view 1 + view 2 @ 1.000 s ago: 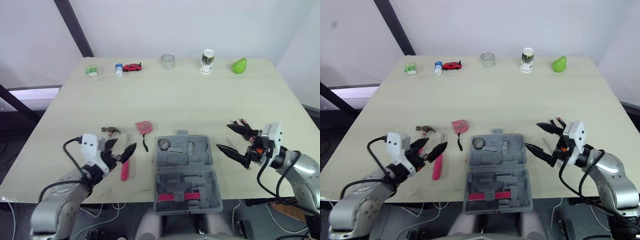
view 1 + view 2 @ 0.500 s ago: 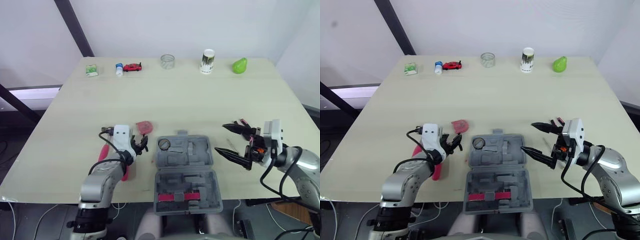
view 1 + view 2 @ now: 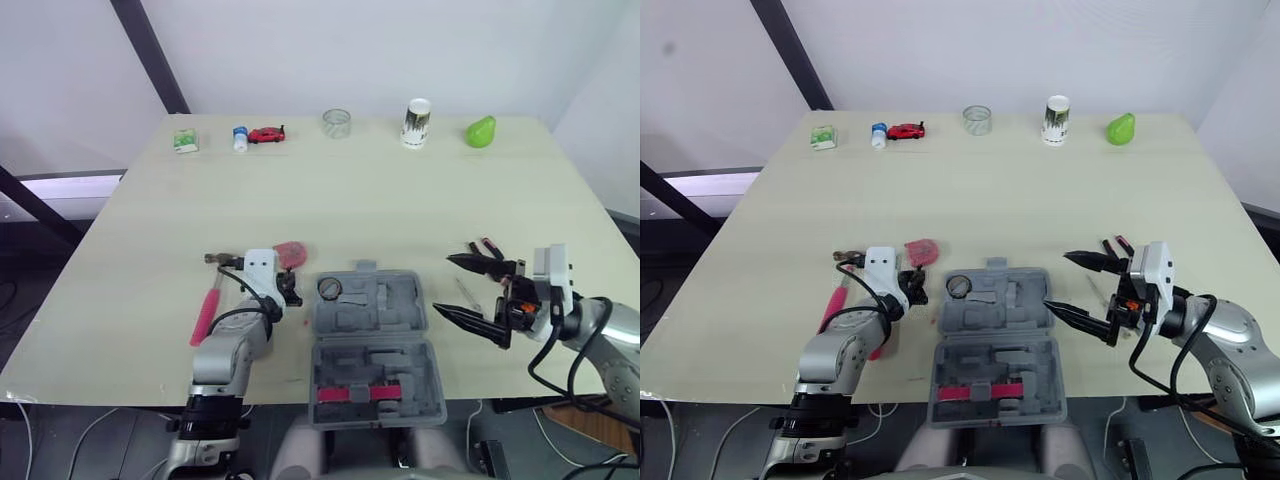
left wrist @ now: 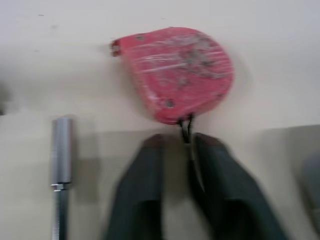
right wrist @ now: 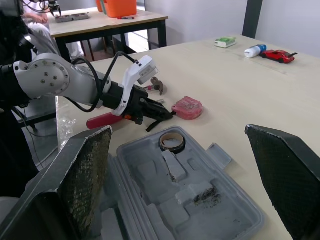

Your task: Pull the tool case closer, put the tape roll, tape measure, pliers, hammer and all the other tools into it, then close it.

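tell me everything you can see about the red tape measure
The tape measure is a red, rounded housing that looks like plastic, with small screws and a tab at one corner. It lies flat on the table, beside the open tool case but outside it. A thin black cord leaves its edge toward the nearby left gripper.

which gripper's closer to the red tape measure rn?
Left. The left gripper sits right at the tape measure's edge, by its black strap. The right gripper hangs open on the opposite side of the tool case, well away from it.
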Tool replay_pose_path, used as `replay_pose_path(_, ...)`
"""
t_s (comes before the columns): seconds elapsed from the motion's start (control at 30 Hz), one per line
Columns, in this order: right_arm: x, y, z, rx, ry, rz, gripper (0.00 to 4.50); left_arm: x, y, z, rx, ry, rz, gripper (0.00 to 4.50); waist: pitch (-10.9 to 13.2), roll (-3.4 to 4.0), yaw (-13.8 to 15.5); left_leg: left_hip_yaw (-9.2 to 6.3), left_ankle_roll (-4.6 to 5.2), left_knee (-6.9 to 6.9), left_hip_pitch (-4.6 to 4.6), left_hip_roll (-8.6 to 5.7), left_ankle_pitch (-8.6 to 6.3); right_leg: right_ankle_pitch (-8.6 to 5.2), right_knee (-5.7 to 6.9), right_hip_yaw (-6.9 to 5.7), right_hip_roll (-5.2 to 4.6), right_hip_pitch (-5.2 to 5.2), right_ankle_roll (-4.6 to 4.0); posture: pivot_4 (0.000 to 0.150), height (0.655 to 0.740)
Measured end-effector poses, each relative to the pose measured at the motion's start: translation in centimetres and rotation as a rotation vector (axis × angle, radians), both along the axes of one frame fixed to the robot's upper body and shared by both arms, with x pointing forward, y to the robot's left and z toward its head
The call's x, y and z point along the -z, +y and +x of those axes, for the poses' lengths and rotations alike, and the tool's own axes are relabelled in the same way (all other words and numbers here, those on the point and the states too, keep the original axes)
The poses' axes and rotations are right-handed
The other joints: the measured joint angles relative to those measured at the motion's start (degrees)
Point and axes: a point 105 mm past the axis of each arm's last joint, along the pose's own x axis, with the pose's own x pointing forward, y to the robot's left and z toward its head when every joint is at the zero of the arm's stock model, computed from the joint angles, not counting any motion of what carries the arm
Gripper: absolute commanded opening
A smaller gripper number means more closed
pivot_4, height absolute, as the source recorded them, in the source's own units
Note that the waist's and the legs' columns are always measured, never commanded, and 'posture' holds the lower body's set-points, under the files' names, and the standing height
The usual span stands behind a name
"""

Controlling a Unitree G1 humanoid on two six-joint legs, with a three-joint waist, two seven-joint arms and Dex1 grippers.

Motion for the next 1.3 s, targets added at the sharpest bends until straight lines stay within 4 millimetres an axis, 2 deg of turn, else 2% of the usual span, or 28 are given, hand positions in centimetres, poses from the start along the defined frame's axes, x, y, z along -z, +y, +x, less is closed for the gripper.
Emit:
replay_pose_path(0.2,0.1,0.0,-0.1,0.001,0.002,-0.001,4.5,0.1,-0.1,-0.1,-0.004,-0.006,-0.011,0.03,0.0,0.0,0.25,0.0,0.0,0.02,0.0,0.0,0.0,0.01,0.0,0.0,-0.01,0.0,0.01,0.15,0.74)
replay_pose_path(0.33,0.3,-0.1,-0.2,-0.002,0.008,-0.011,4.5,0.3,0.0,-1.3,0.005,-0.002,-0.016,0.03,-0.01,0.01,0.09,0.0,0.0,0.01,0.0,0.02,0.0,0.01,-0.01,0.01,-0.02,0.0,0.01,0.15,0.74)
replay_pose_path(0.8,0.4,-0.1,-1.2,-0.079,0.029,-0.034,4.5,1.6,-0.1,-9.9,0.152,0.163,-0.068,0.03,-0.02,0.02,-0.34,0.02,0.0,0.0,0.03,0.19,0.0,-0.01,-0.02,0.03,-0.01,0.01,0.0,0.15,0.74)
replay_pose_path(0.83,0.4,-0.2,-1.4,-0.093,0.032,-0.042,4.5,1.7,0.0,-10.9,0.17,0.187,-0.078,0.03,-0.02,0.03,-0.41,0.04,0.0,0.0,0.04,0.2,0.0,-0.01,-0.02,0.04,-0.01,0.01,-0.01,0.15,0.74)
replay_pose_path(1.0,0.4,-0.2,-2.0,-0.151,0.052,-0.065,4.5,2.1,0.5,-13.4,0.205,0.244,-0.095,0.03,-0.02,0.04,-0.44,0.09,0.01,-0.01,0.07,0.23,-0.01,-0.02,-0.05,0.04,0.0,0.01,-0.02,0.15,0.74)
replay_pose_path(1.3,0.3,-0.2,-3.3,-0.275,0.033,-0.109,4.5,2.2,0.8,-16.1,0.207,0.309,-0.141,0.03,-0.03,0.04,-0.42,0.1,0.01,0.0,0.08,0.23,-0.01,-0.03,-0.06,0.04,0.01,0.02,-0.02,0.15,0.74)
